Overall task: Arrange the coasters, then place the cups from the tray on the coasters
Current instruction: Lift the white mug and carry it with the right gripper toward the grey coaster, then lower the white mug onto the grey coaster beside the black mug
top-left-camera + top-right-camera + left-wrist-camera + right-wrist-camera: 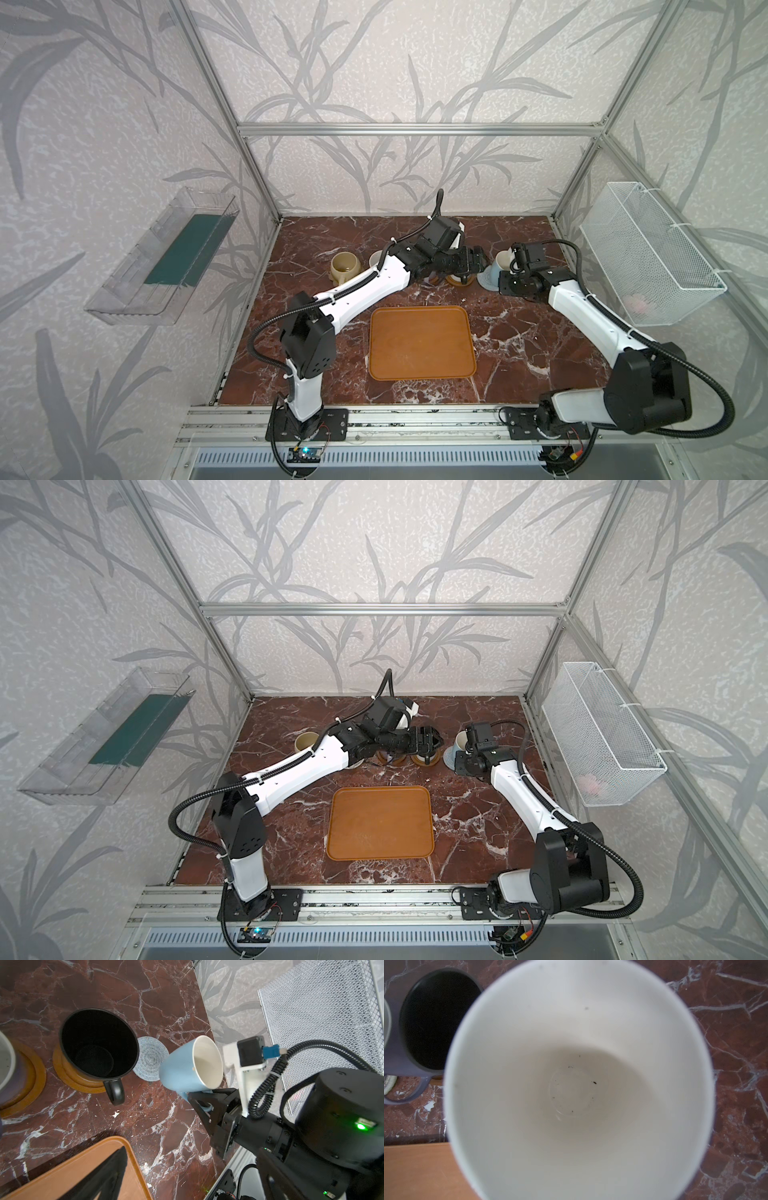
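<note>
Right gripper (207,1094) clamped tight on the handle of the light blue mug (182,1070). Mug tilted, base at edge of grey-blue woven coaster (150,1059); contact unclear. Left gripper (478,255) spread wide, holding nothing, above black mug (97,1043), which sits on brown wooden coaster (62,1073). Tray (422,345) lies nearer the arm bases.
</note>
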